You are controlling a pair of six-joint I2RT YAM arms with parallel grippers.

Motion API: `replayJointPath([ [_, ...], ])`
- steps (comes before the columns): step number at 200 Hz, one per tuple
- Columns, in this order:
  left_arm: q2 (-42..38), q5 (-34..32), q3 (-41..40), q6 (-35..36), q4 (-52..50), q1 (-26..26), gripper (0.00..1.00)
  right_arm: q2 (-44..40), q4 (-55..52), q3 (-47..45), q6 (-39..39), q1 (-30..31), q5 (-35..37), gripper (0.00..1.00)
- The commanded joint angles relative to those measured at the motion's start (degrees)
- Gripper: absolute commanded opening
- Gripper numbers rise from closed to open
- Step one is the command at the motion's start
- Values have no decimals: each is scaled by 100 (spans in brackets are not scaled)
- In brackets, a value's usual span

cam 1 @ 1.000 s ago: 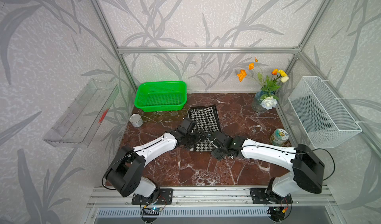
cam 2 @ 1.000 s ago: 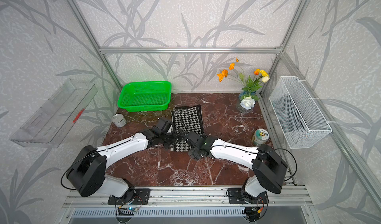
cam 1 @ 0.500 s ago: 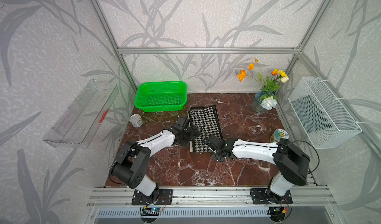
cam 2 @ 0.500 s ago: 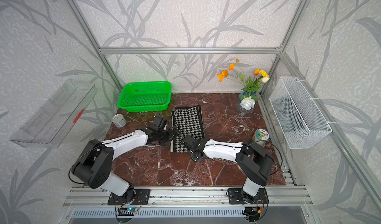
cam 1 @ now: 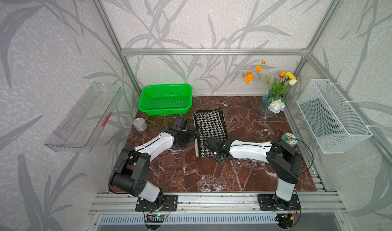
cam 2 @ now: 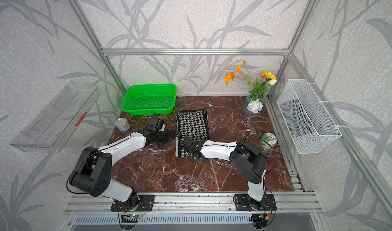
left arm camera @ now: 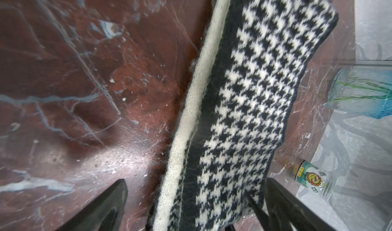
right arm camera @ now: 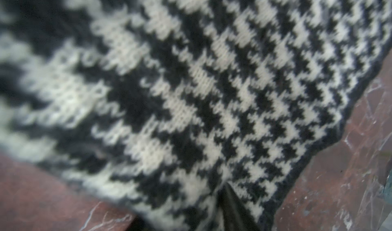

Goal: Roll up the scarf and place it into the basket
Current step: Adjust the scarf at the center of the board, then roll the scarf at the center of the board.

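The scarf (cam 1: 210, 125) (cam 2: 192, 124) lies flat on the marble table, houndstooth side up, long axis running away from me, cream edging on its left. The green basket (cam 1: 165, 99) (cam 2: 149, 98) stands empty at the back left. My left gripper (cam 1: 194, 134) (cam 2: 175, 133) is open at the scarf's left edge; in the left wrist view its jaws (left arm camera: 195, 208) straddle the scarf (left arm camera: 254, 91) across its width. My right gripper (cam 1: 206, 144) (cam 2: 184, 142) sits on the scarf's near right part. In the right wrist view the scarf (right arm camera: 191, 91) lies spread out flat under one dark finger (right arm camera: 233, 208); the other's tip shows at the bottom edge.
A metal can (cam 1: 140, 124) stands left of the scarf, near the basket. A glass vase of flowers (cam 1: 269, 106) is at the back right, and a round tin (cam 1: 289, 139) at the right edge. A white wire basket (cam 1: 333, 115) and a clear tray (cam 1: 82, 117) hang on the side walls.
My right gripper has slid left along the scarf's near end and its jaws have narrowed onto the cloth. The left gripper has stayed open by the left edge.
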Motion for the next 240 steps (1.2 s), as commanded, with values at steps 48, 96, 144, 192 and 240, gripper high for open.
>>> replayJointPath([
  [48, -538, 128, 246, 583, -657, 607, 99, 746, -832, 912, 614, 176, -1192, 11],
  [96, -880, 119, 141, 890, -960, 1060, 100, 1460, -1525, 2557, 1154, 573, -1533, 27],
  [144, -1023, 257, -68, 919, -904, 1205, 99, 1208, -1647, 2473, 686, 720, -452, 78],
  [192, -1097, 309, -117, 858, -838, 1215, 99, 830, -1453, 1591, 167, 696, 242, 81],
  [240, -1144, 282, -115, 875, -896, 1225, 99, 1117, -1361, 1453, 159, 597, -7, 57],
])
